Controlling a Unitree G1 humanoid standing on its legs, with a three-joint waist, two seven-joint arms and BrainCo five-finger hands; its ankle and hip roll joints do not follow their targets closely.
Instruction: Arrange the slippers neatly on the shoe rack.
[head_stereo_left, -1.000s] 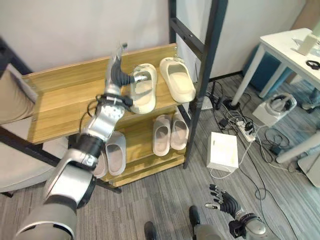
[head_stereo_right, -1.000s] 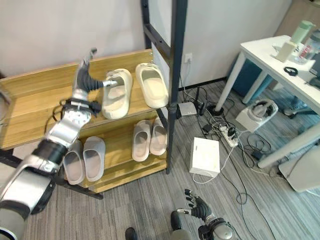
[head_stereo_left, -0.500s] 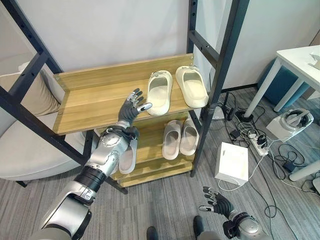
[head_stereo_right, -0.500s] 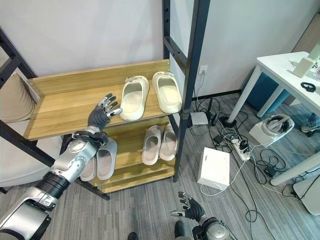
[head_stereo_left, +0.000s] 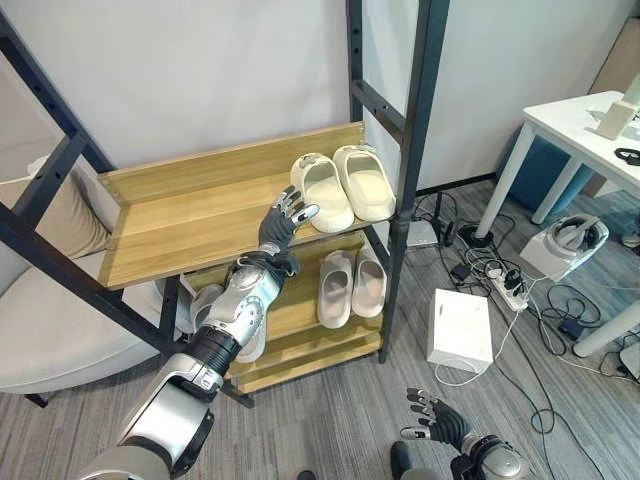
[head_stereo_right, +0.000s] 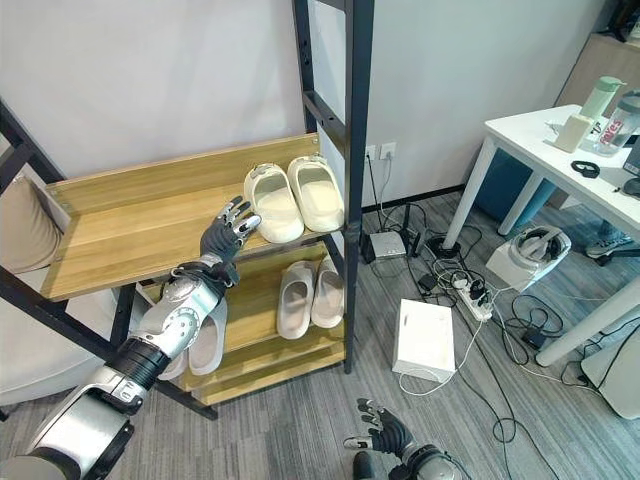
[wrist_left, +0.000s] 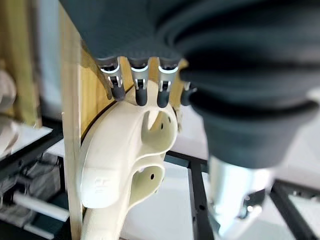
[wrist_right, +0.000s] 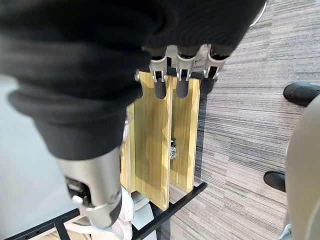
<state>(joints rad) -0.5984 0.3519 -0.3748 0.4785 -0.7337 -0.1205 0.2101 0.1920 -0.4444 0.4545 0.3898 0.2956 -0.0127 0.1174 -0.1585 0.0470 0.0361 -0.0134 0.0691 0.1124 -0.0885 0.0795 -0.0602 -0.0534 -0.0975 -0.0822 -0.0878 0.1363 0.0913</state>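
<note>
Slippers (head_stereo_left: 347, 188) paired on upper shelf (head_stereo_left: 190, 210); left hand (head_stereo_left: 281, 222) open beside; right hand (head_stereo_left: 437, 420) open.

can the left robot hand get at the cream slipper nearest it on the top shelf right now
Probably yes. The left robot hand is open at the front edge of the top shelf, its fingertips right at the heel of the nearer cream slipper. Nothing stands between them, and the black rack post is off to the far side.

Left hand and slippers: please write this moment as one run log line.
left hand: open, fingers at heel of cream slipper | pair side by side on upper shelf | right hand: open, low, idle
</note>
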